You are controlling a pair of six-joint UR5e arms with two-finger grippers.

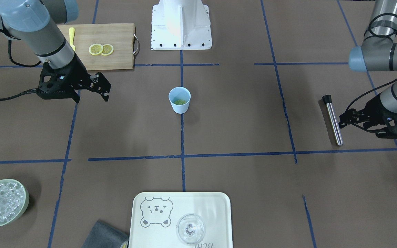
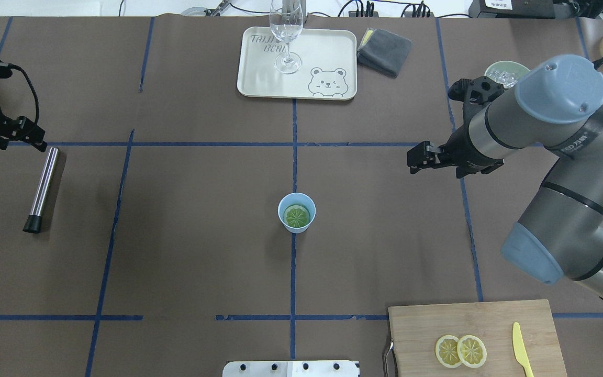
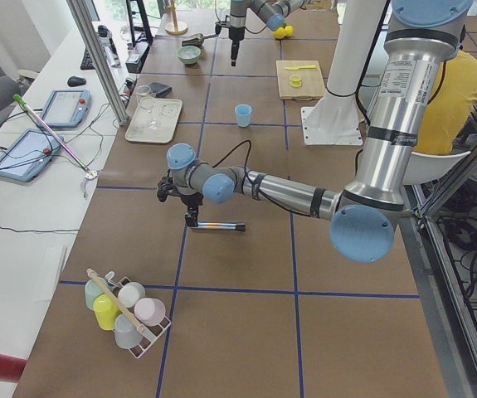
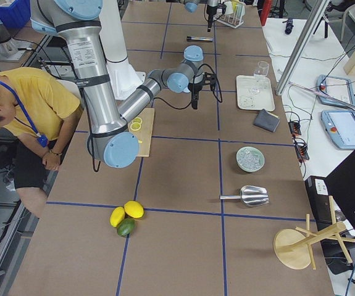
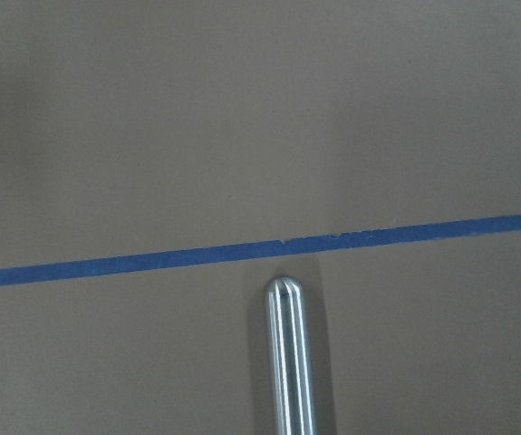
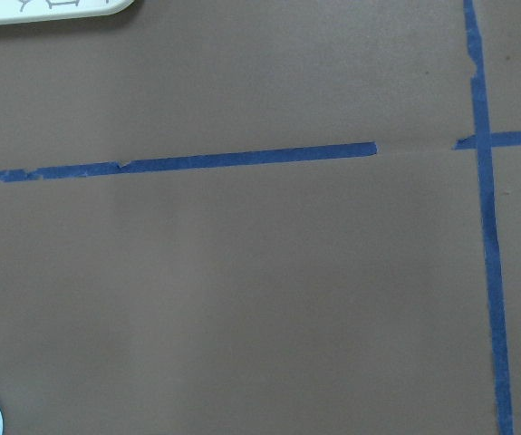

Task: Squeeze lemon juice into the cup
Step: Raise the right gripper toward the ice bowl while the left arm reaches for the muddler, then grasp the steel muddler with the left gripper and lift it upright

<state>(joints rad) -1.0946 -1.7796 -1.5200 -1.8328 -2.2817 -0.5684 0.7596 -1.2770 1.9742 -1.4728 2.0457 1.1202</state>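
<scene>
Fingers of the right arm (image 1: 102,83) stand parted and grasp nothing. They hang above the bare counter (image 1: 240,137), between the cutting board (image 1: 115,44) and the tray, and well apart from the cup.

Left fingers (image 1: 347,115) also appear parted and empty. They sit near the steel rod (image 1: 333,120), which lies flat on the counter with its black cap toward the robot's base. The left wrist view shows the rod's rounded end just short of a blue tape line.

The cup stands upright at the centre of the counter, on a blue tape line. The lemon (image 2: 297,215) lies inside the cup at the bottom, cut face up, and looks yellow-green in the shade.

Other items:
- Two lemon slices (image 1: 101,49) overlap on the cutting board, beside the yellow knife (image 1: 71,38).
- A clear glass (image 1: 190,229) stands on the bear-print tray (image 1: 215,213).
- A grey cloth (image 1: 103,236) lies just beside the tray.
- A green bowl (image 1: 26,199) holds ice.
</scene>
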